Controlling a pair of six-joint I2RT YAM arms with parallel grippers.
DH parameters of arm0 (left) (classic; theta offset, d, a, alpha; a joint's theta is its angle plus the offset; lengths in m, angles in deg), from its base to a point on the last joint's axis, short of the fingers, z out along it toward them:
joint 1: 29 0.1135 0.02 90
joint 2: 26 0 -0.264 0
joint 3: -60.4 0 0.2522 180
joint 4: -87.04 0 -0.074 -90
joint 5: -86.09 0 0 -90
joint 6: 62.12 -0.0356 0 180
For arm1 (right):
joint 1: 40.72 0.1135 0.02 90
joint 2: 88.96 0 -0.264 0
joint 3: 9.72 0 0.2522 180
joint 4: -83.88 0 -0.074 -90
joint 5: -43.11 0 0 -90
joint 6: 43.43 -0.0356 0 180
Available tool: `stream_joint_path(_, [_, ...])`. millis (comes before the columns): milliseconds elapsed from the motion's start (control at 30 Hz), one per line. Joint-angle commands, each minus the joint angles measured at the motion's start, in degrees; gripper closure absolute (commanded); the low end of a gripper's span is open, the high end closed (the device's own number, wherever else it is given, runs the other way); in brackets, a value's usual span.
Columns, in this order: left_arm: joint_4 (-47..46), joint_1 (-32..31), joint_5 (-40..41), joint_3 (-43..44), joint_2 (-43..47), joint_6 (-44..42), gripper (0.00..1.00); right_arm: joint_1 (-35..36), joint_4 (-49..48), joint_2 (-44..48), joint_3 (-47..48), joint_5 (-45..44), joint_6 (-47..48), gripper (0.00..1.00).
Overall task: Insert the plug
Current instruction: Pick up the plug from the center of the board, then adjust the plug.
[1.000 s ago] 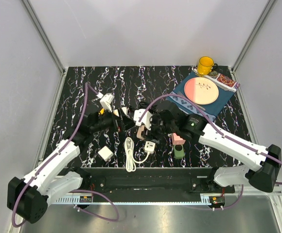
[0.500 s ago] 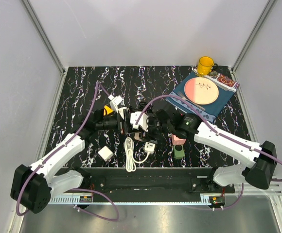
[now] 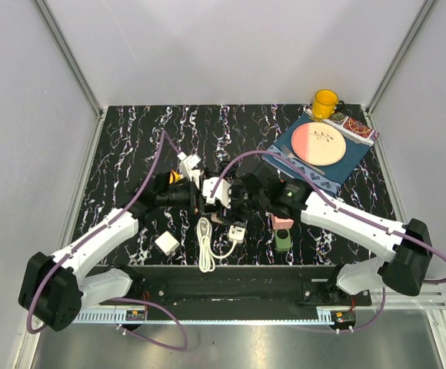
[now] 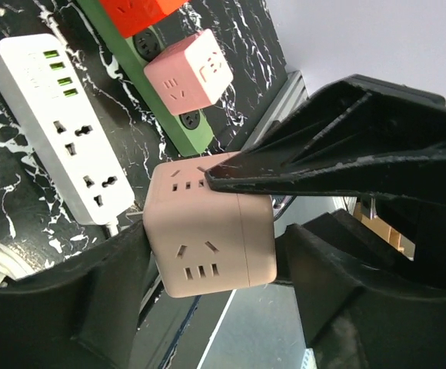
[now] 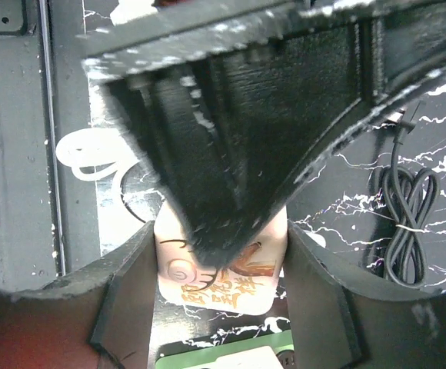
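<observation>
A pale pink cube plug with socket slots hangs in the air above the table. In the right wrist view my right gripper is shut on this pink cube, both fingers pressed to its sides. My left gripper straddles the same cube from the opposite side. Its left finger touches the cube, while a gap shows at the other finger. From above, the two grippers meet at mid-table, left and right. Below lies a green power strip carrying another pink cube.
A white power strip lies beside the green one. Its coiled white cable and a white adapter sit near the front edge. A black cable bundle lies nearby. At back right stand a plate on a blue mat and a yellow mug.
My left arm has swung right to meet the right gripper, and its jaws have narrowed around the pink cube. The right arm has carried the cube slightly left.
</observation>
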Motion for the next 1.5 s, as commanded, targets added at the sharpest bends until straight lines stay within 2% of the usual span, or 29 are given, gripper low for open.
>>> stream_joint_path(0, [1.8, -0.83, 1.81, 3.04, -0.5, -1.99, 0.38, -0.09, -5.78, -0.21, 2.26, 0.91, 0.23, 0.92])
stream_joint_path(67, [2.34, -0.83, 3.04, 3.21, -0.24, -2.26, 0.5, -0.09, -6.57, -0.38, 2.0, 0.65, -0.38, 0.89])
stream_joint_path(100, [2.34, -0.83, 3.66, 3.21, 0.2, -2.35, 0.64, -0.09, -7.36, -0.38, 1.83, 0.04, -0.65, 0.88])
stream_joint_path(133, [2.07, -0.83, 4.97, 3.13, 0.47, -2.09, 0.69, -0.09, -7.97, -0.21, 1.3, -0.32, -1.09, 0.85])
stream_joint_path(167, [1.81, -0.83, 5.77, 3.04, 0.64, -1.74, 0.76, -0.09, -8.76, -0.12, 0.86, -0.84, -2.48, 0.77])
stream_joint_path(200, [1.37, -0.83, 6.56, 2.86, 1.17, -0.77, 0.88, 0.0, -11.29, 0.05, 0.34, -1.98, -3.46, 0.7])
stream_joint_path(233, [-0.11, -0.83, 8.13, 2.25, 1.43, 0.02, 0.93, -0.09, -12.63, 0.67, -0.89, -2.69, -4.68, 0.61])
stream_joint_path(267, [-1.08, -0.83, 9.19, 1.72, 1.7, 0.98, 0.97, -0.18, -14.29, 1.11, -1.6, -4.17, -7.39, 0.4])
stream_joint_path(300, [-2.31, -0.74, 10.33, 0.41, 2.66, 3.69, 1.0, -0.09, -17.7, 1.55, -2.39, -5.06, -8.9, 0.3])
stream_joint_path(400, [-8.37, -0.39, 14.81, -3.36, 4.59, 10.53, 1.0, -0.09, -25.26, 3.39, -5.64, -10.68, -16.54, 0.07])
stream_joint_path(433, [-11.35, -0.21, 17.61, -4.51, 5.03, 12.49, 1.0, -0.09, -27.38, 4.79, -8.0, -12.08, -18.21, 0.05])
stream_joint_path(500, [-13.65, -0.12, 21.22, -7.4, 6.7, 18.62, 1.0, -0.09, -35.78, 6.73, -11.08, -15.52, -23.4, 0.01])
stream_joint_path(600, [-18.83, -0.21, 27.99, -11.45, 8.81, 26.97, 1.0, -0.09, -48.0, 10.33, -19.07, -17.72, -28.77, 0.0])
stream_joint_path(800, [-22.19, -0.82, 38.8, -13.75, 12.67, 36.48, 1.0, 0.17, -64.37, 10.87, -29.19, -18.42, -35.37, 0.0])
stream_joint_path(1000, [-22.88, -1.7, 45.66, -14.71, 16.19, 41.59, 1.0, 2.72, -78.7, 5.69, -33.5, -29.4, -37.39, 0.0])
stream_joint_path(1167, [-23.59, -2.14, 47.52, -14.46, 17.52, 43.09, 1.0, 4.21, -89.51, 0.5, -34.47, -35.29, -39.32, 0.0])
stream_joint_path(1267, [-24.03, -2.32, 47.96, -14.02, 17.52, 43.44, 1.0, 4.48, -95.14, -2.57, -34.3, -36.44, -38.97, 0.0])
stream_joint_path(1467, [-25.17, -3.11, 49.01, -13.84, 17.08, 44.58, 1.0, 4.57, -99.11, -6.88, -32.01, -36.27, -39.32, 0.0])
